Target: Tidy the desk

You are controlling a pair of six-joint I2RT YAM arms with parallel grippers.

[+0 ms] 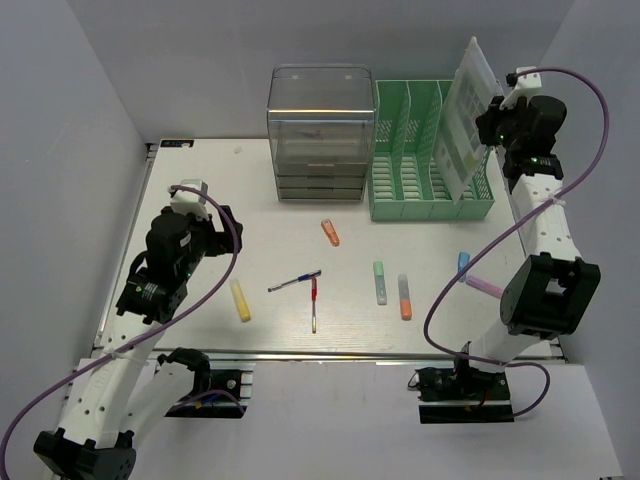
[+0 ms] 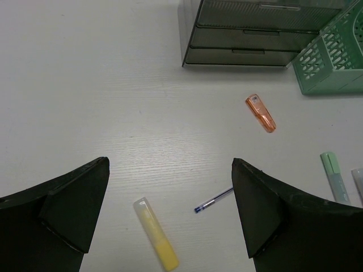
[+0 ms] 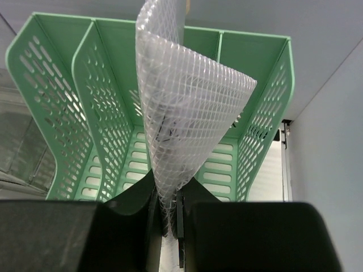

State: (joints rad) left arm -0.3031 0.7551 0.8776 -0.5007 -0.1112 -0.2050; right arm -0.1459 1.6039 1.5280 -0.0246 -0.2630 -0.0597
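The off-white desk (image 1: 250, 200) carries scattered pens and highlighters. My right gripper (image 1: 492, 112) is raised at the back right, shut on the right edge of a clear mesh pouch (image 1: 465, 125). In the right wrist view the pouch (image 3: 181, 102) curls up from the gripper (image 3: 165, 192) above the slots of the green file rack (image 3: 68, 113). My left gripper (image 1: 215, 248) hovers open over the desk's left side with nothing between its fingers. In the left wrist view a yellow highlighter (image 2: 156, 233) and a blue pen (image 2: 214, 200) lie below the left gripper (image 2: 170, 161).
A clear drawer unit (image 1: 320, 130) stands at the back beside the green rack (image 1: 420, 190). On the desk lie an orange highlighter (image 1: 331, 232), a red pen (image 1: 313, 303), a green highlighter (image 1: 380, 282), an orange-tipped one (image 1: 405, 297), and blue (image 1: 463, 263) and pink (image 1: 485, 287) ones near the right arm.
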